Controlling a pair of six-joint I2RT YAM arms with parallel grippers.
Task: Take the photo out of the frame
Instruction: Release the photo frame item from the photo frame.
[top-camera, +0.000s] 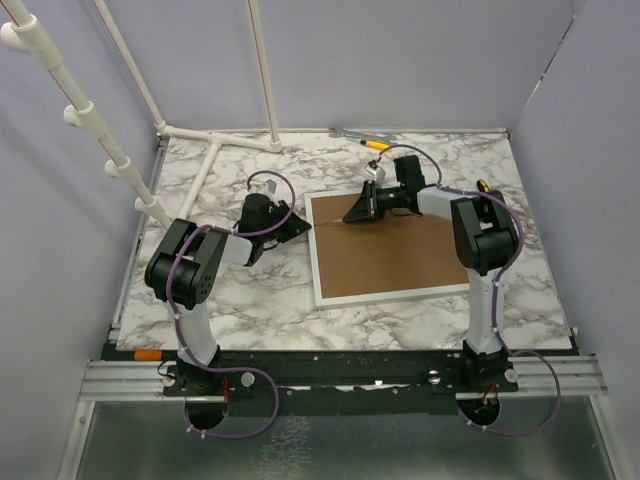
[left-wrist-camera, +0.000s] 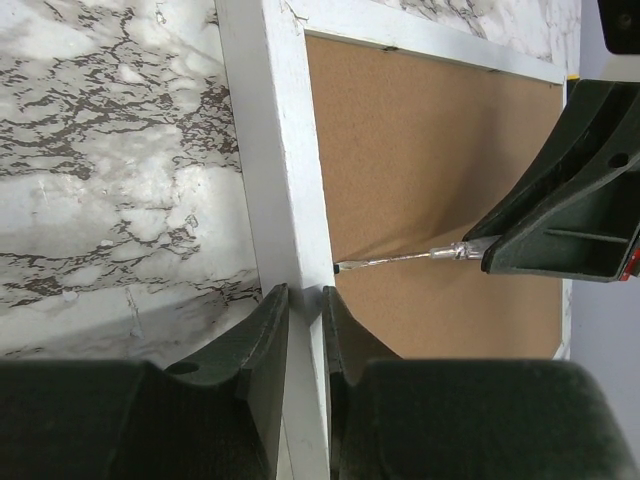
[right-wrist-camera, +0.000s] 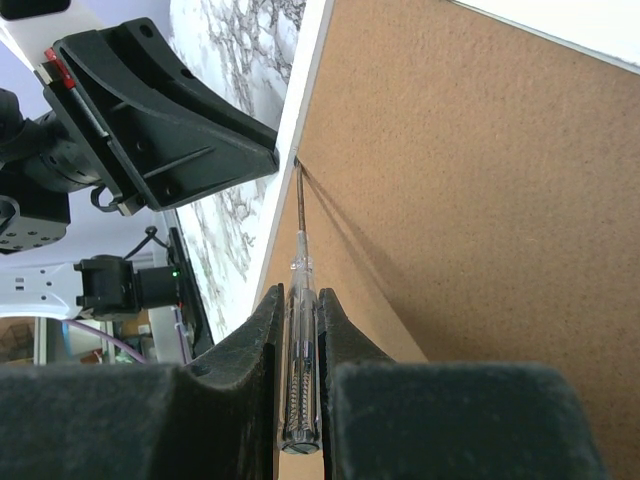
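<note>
The frame (top-camera: 318, 272) lies face down on the marble table, with its brown backing board (top-camera: 400, 250) facing up. The photo is hidden beneath that board. My left gripper (left-wrist-camera: 305, 300) is part open around the frame's white left rail (left-wrist-camera: 280, 150), one finger on each side. My right gripper (right-wrist-camera: 300, 305) is shut on a clear-handled screwdriver (right-wrist-camera: 302, 330). The screwdriver's metal tip (left-wrist-camera: 345, 265) touches the seam where the backing board (left-wrist-camera: 430, 160) meets the left rail. In the top view the two grippers face each other across that left edge, left gripper (top-camera: 300, 228) and right gripper (top-camera: 354, 212).
A yellow-handled tool (top-camera: 375, 143) and a grey tool (top-camera: 345, 131) lie at the table's back edge. White pipes (top-camera: 215, 150) cross the back left corner. A small yellow and black object (top-camera: 487, 186) sits by the right arm. Purple walls enclose the table.
</note>
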